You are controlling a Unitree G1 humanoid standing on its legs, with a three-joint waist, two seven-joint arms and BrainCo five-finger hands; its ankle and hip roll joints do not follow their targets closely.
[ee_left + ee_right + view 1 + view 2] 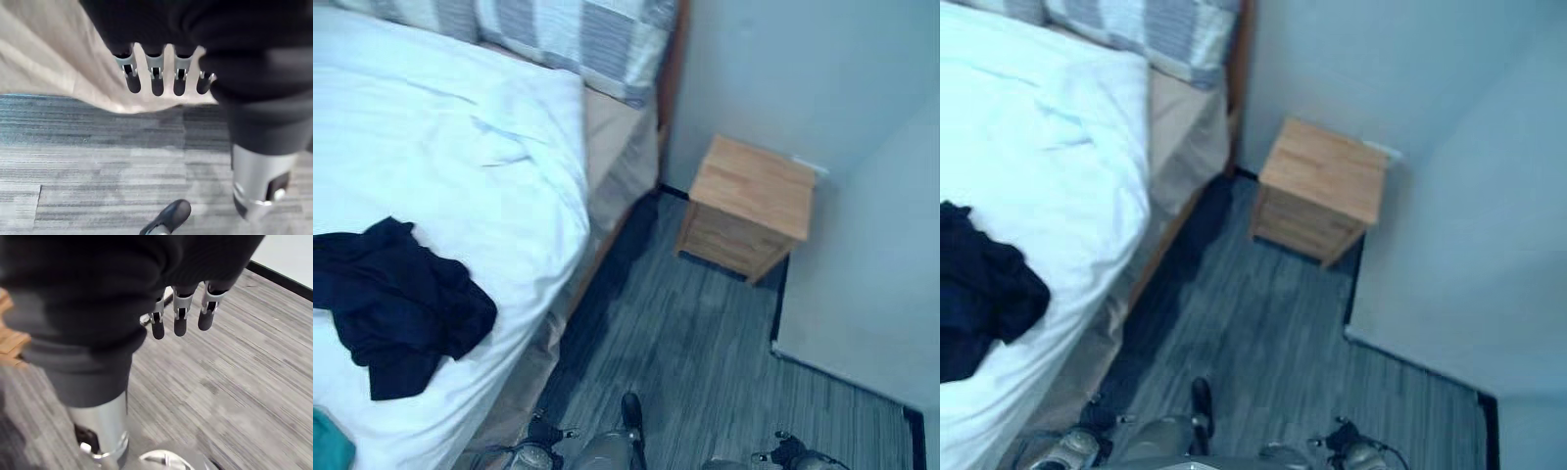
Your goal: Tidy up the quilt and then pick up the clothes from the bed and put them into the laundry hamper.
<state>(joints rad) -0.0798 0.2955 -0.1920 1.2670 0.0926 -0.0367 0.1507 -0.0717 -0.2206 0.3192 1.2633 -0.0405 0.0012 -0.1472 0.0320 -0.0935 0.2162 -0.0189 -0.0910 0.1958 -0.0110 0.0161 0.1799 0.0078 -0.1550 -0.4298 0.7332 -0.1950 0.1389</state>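
Teal cloth (331, 443) at the far-left bottom corner of the bed, cut off by the frame – can't tell what it is. Next over, dark clothes (396, 302) lie in a crumpled heap on the white quilt (460, 127), near the bed's side edge. Nothing holds them. Quilt is spread over the bed but wrinkled, with a bunched fold toward the pillow (582, 39) – tidying looks unfinished to me.

Beige sheet (607, 137) shows along the mattress side where the quilt stops short. Right of the bed: striped grey floor (705, 343), then a wooden nightstand (749, 206) against the wall.

Left hand (156, 73) hangs by the bed's side, fingers straight and loose, holding nothing; beige sheet just behind them. Right hand (181, 316) hangs over bare floor, fingers likewise straight, empty.

Both arms down – reads as moving beside the bed, likely because the robot isn't squared to it. Hamper unlocated; a turn left toward the bed seems needed.
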